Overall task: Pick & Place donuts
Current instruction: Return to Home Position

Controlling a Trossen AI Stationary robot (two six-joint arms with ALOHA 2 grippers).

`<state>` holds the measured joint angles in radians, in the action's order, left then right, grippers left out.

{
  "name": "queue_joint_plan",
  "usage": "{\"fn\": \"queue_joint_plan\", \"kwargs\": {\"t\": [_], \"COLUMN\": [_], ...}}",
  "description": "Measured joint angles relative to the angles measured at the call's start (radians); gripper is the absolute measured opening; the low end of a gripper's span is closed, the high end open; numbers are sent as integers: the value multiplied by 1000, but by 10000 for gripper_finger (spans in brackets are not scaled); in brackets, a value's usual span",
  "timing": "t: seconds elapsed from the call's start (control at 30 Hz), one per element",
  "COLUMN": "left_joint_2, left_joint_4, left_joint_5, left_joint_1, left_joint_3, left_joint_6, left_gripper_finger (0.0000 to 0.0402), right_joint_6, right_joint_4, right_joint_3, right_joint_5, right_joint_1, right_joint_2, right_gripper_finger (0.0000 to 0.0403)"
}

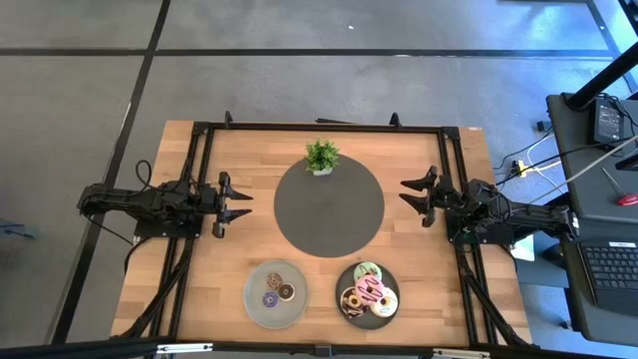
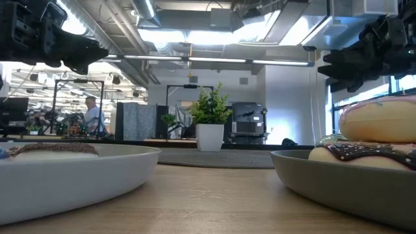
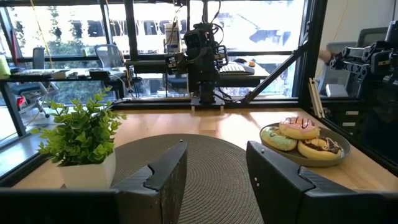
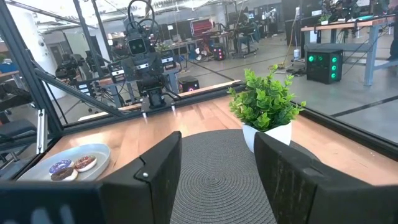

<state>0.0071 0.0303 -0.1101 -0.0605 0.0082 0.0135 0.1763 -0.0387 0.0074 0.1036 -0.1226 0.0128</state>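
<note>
Several iced donuts (image 1: pixel 367 292) are piled on the dark grey plate (image 1: pixel 344 271) near the table's near edge; pink, chocolate, pale green and cream ones show, also the pile (image 3: pixel 303 137) in the left wrist view. Three small donuts (image 1: pixel 278 294), one purple and two brown, lie on the lighter grey plate (image 1: pixel 254 307) left of it, and show as three donuts (image 4: pixel 71 167) in the right wrist view. My left gripper (image 1: pixel 242 204) hovers open at the left of the round dark mat. My right gripper (image 1: pixel 409 193) hovers open at the mat's right. Neither touches anything.
A round dark woven mat (image 1: pixel 329 206) lies mid-table, with a small green potted plant (image 1: pixel 321 156) at its far edge. Black frame rails (image 1: pixel 319 128) run along the table's far edge and sides. A side table with a laptop (image 1: pixel 610 269) stands to the right.
</note>
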Motion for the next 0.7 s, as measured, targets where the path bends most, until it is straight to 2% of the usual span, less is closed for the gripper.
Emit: {"fn": "queue_joint_plan", "kwargs": {"t": [0.7], "left_joint_2": [0], "left_joint_4": [0], "left_joint_5": [0], "left_joint_1": [0], "left_joint_3": [0], "left_joint_6": [0], "left_gripper_finger": [164], "right_joint_6": [1], "right_joint_4": [0], "right_joint_3": [0], "right_joint_5": [0], "right_joint_1": [0], "right_joint_2": [0], "right_gripper_finger": [202]}}
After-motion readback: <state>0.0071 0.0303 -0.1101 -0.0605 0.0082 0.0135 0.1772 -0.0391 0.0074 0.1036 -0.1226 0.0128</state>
